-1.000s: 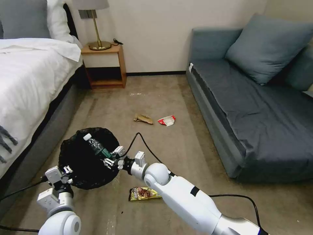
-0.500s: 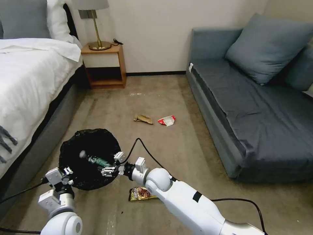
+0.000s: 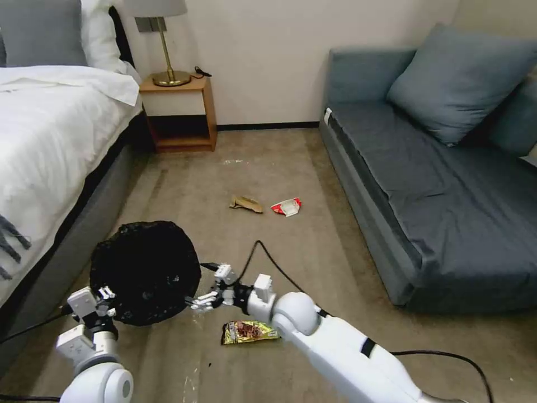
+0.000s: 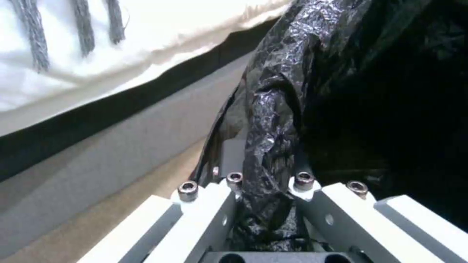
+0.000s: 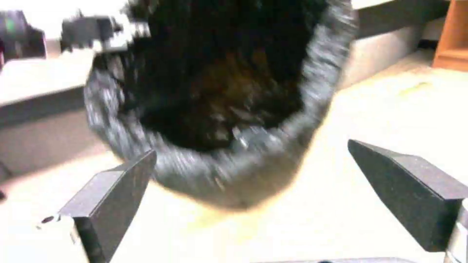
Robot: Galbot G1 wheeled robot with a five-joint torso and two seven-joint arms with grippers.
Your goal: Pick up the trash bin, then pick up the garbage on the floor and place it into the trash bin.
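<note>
My right gripper (image 3: 208,295) hung with its fingers (image 5: 109,197) spread wide and empty, just beside the trash bin's (image 3: 144,270) rim. My left gripper (image 3: 106,295) was clamped on the bin's bag-lined edge (image 4: 268,153), holding it beside the bed (image 3: 50,140). The yellow-brown snack wrapper (image 3: 248,331) lay on the carpet (image 3: 291,252) under my right wrist; the tan paper wad (image 3: 245,204) and red-and-white wrapper (image 3: 287,206) lay farther off.
</note>
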